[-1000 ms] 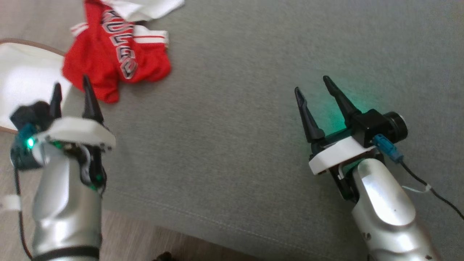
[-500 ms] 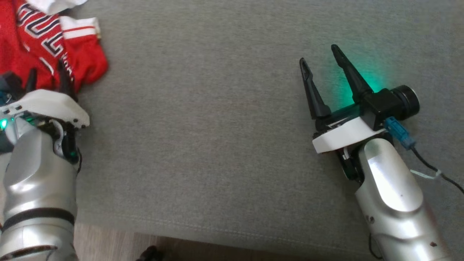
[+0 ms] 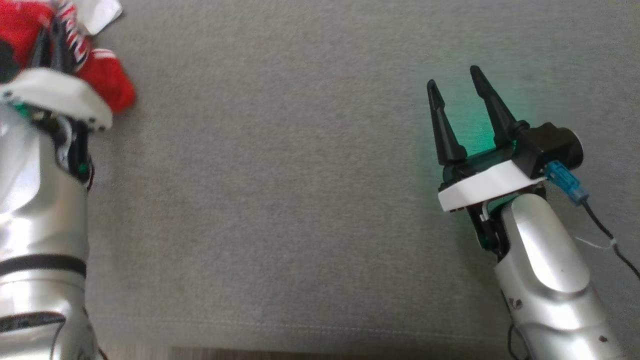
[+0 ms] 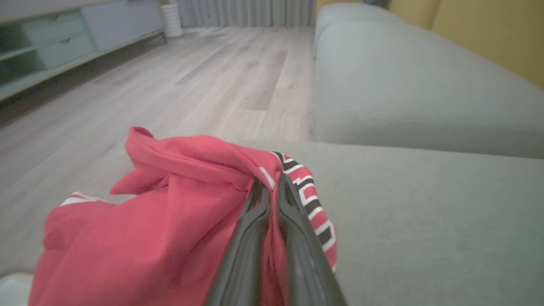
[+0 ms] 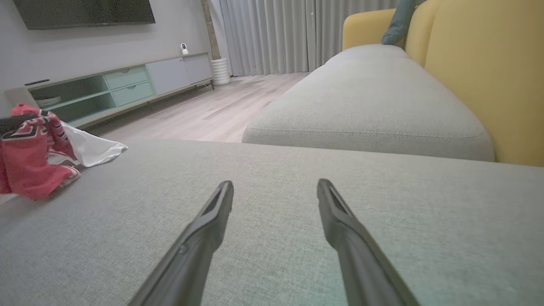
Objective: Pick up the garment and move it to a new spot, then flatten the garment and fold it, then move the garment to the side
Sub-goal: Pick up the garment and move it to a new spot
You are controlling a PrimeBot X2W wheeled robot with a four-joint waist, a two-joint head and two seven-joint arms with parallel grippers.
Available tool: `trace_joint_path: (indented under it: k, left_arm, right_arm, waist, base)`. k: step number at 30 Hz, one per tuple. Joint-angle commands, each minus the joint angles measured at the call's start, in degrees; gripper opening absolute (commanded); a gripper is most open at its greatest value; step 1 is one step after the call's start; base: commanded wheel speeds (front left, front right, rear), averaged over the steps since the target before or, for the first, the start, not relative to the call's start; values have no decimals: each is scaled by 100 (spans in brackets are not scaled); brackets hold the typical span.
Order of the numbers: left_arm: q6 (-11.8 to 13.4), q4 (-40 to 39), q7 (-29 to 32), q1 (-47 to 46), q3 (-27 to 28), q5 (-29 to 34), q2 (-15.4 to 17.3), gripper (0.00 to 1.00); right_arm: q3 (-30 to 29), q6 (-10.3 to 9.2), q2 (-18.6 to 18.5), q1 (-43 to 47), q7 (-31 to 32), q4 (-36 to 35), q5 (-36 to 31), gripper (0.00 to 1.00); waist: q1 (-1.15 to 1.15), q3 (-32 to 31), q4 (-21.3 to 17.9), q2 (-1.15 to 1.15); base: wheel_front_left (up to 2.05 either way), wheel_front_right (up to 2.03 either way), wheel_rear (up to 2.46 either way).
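Red jersey fabric, the garment (image 4: 170,221), was bunched in a heap around the left gripper (image 4: 272,180), whose two dark fingers were pressed together on a narrow ridge of cloth beside the black-and-white lettering. The bite looked thin. Only one raised fold sat between the fingertips, while most of the garment slumped below and to the left of them. If the lift came fast, the weight of that hanging bulk could probably pull the fold out of the pinch.

The heap lay at the edge of the grey sofa cushion (image 3: 300,175), with wooden floor (image 4: 212,85) just beyond the fingertips. A slip there would likely send the garment over the edge, not back onto the seat.

A white cloth (image 5: 95,148) lay right behind the garment and seemed to touch it. Whether the two were tangled could not be told. If they were, the white cloth might be dragged along to the new spot and get in the way of flattening.

The right gripper (image 3: 456,82) hung with its fingers spread and empty over bare cushion. It was well apart from the garment, too far to catch a sagging corner or steady the load.
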Motion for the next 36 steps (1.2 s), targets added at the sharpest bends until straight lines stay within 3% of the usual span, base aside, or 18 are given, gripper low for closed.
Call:
trace_joint_path:
  k: [1, 13, 22, 25, 28, 29, 30, 31, 36]
  left_arm:
    - [-43, -349, -31, -308, -102, 83, 196, 0]
    - [-88, -1041, -31, -254, -1299, 9, -560, 0]
    - [-89, -1678, -31, 191, -2434, -803, -844, 0]
    - [97, -1921, -31, 533, -3101, -1456, -847, 0]
    - [457, -2007, -31, 874, -3509, -1859, -848, 0]
    - [579, -2009, -31, 984, -3566, -1933, -848, 31]
    - [687, -2005, -31, 1098, -3597, -1963, -848, 75]
    - [780, -1981, -31, 1220, -3603, -1984, -849, 100]
    - [1068, -2034, -31, 1899, -3290, -1809, -849, 100]
  right_arm:
    - [139, 37, 86, 132, -29, -133, 104, 100]
    - [251, 37, 86, 402, -29, -42, 739, 100]
    - [325, 37, 86, 446, -29, 23, 830, 100]
    - [346, 37, 86, 492, -29, 46, 849, 100]
    - [333, 37, 86, 539, -29, 64, 849, 100]
    - [319, 37, 86, 557, -29, 70, 843, 100]
    - [311, 37, 86, 568, -29, 77, 836, 100]
    - [305, 37, 86, 579, -29, 86, 829, 100]
    - [279, 37, 86, 647, -29, 157, 780, 100]
  waist:
    - [0, -288, -266, 0]
    - [0, -1048, -1394, 0]
    - [0, -1128, -1931, 0]
    - [0, -1161, -1998, 0]
    - [0, -1194, -1980, 0]
    - [0, -1201, -1950, 0]
    - [0, -1206, -1914, 0]
    - [0, -1216, -1867, 0]
    - [0, -1318, -1541, 0]
  base:
    - [0, 0, 0]
    - [0, 0, 0]
    - [0, 0, 0]
    - [0, 0, 0]
    - [0, 0, 0]
    - [0, 0, 0]
    - [0, 0, 0]
    - [0, 0, 0]
    - [0, 0, 0]
